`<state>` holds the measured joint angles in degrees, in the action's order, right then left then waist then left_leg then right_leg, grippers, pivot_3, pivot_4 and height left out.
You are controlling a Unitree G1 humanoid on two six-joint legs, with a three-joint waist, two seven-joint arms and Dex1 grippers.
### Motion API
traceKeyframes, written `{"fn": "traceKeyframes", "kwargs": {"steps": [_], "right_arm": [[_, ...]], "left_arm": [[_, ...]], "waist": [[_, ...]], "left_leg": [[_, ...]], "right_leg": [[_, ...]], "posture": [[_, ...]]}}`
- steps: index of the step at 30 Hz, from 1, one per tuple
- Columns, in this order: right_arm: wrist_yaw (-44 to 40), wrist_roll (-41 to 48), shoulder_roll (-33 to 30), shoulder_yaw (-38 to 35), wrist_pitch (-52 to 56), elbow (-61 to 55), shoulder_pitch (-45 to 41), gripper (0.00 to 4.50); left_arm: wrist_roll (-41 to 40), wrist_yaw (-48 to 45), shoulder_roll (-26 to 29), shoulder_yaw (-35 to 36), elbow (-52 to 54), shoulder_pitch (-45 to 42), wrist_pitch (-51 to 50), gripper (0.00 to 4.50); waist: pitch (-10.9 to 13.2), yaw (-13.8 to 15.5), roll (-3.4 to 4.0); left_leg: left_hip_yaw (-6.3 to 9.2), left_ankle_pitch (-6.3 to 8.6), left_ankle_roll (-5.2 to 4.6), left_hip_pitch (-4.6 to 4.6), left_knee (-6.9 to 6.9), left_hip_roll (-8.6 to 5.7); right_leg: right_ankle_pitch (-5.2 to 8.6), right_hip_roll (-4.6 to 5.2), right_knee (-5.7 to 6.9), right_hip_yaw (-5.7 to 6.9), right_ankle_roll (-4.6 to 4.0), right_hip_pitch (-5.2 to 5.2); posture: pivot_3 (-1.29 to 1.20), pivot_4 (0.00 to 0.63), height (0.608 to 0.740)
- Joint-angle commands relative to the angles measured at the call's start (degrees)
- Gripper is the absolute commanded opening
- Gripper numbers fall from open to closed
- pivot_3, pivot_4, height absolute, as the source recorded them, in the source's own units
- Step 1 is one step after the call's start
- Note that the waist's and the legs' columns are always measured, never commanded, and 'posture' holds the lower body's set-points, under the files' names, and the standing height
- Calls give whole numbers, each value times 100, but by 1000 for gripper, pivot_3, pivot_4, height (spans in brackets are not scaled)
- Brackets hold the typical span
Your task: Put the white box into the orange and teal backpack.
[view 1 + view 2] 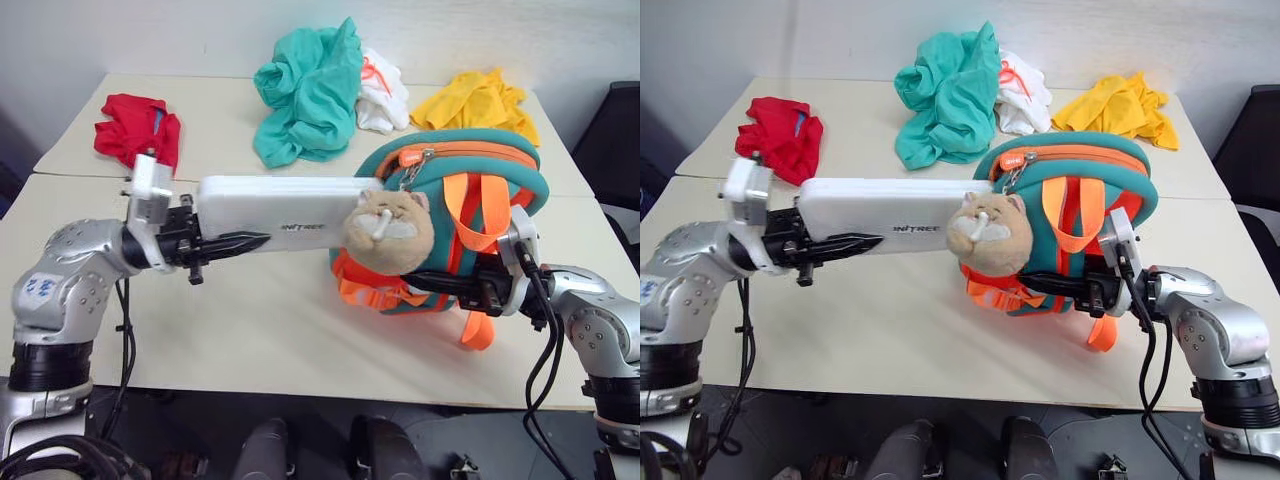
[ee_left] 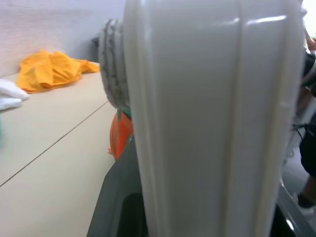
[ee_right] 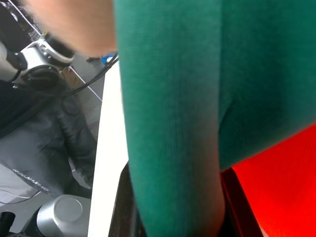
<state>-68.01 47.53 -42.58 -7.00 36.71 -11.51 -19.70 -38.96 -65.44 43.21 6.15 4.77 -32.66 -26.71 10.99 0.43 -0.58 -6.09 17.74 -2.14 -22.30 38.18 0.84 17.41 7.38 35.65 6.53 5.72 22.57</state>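
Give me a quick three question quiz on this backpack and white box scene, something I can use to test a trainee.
1. True or false: the white box lies flat on the table.
2. Which gripper grips the orange and teal backpack: A the left gripper, B the right gripper, C neither?
3. Fill in: the cloth heap directly behind the white box is ____ in colour.

Key
1. False. The left gripper holds it up off the table, level, one end at the backpack's side beside the plush cat face.
2. B. It clamps the backpack's lower edge and keeps it upright.
3. Teal: the teal cloth heap.
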Motion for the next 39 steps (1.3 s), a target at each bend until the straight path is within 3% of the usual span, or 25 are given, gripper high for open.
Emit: {"fn": "traceKeyframes", "kwargs": {"steps": [1, 11, 18, 24, 30, 34, 39], "right_arm": [[-61, 112, -80, -114, 45, -252, -21, 35], [-109, 110, -127, -103, 141, -411, 57, 35], [-85, 82, -86, -65, 106, -441, 47, 35], [36, 64, 48, -33, 25, -544, 78, 35], [189, 38, 147, -74, -58, -623, 151, 35], [266, -22, 212, -85, -151, -620, 215, 35], [310, -78, 277, -71, -211, -573, 231, 35]], "left_arm": [[393, -80, -312, -448, -251, -599, 238, 1348], [1358, 437, -1647, -1140, -1645, -2422, 380, 1348], [2266, 439, -2398, -1873, -2931, -2934, 871, 1348], [2545, 684, -3339, -1731, -4202, -3354, 1490, 1348], [2535, 432, -3358, -1559, -4166, -3323, 1684, 3170], [2250, -99, -2775, -1346, -3348, -3000, 1261, 4360], [1814, -870, -1975, -964, -2653, -2637, 1317, 4434]], "waist": [[0, 33, 0], [4, 95, -7], [5, 104, -8], [7, 114, -13], [7, 98, -12], [8, 65, -12], [8, 8, -11]], "left_leg": [[0, -1, -2, 0, 0, -1], [-8, -7, -19, -12, 11, -12], [-7, -10, -21, -11, 13, -12], [6, -7, -34, -39, 48, -13], [23, -5, -37, -56, 71, -13], [33, -5, -36, -69, 78, -13], [41, -6, -33, -70, 81, -10]], "right_leg": [[0, 0, 1, 1, 1, -1], [-13, -12, -5, 29, 24, 2], [-13, -14, -2, 33, 25, 2], [-19, -8, -5, 48, 35, 4], [-22, 0, -2, 67, 40, 7], [-22, -2, -1, 76, 40, 11], [-22, -4, 4, 81, 39, 11]], "posture": [[0, 150, 740], [0, 150, 740], [0, 150, 740], [0, 150, 740], [0, 150, 740], [0, 150, 740], [0, 150, 740]]}}
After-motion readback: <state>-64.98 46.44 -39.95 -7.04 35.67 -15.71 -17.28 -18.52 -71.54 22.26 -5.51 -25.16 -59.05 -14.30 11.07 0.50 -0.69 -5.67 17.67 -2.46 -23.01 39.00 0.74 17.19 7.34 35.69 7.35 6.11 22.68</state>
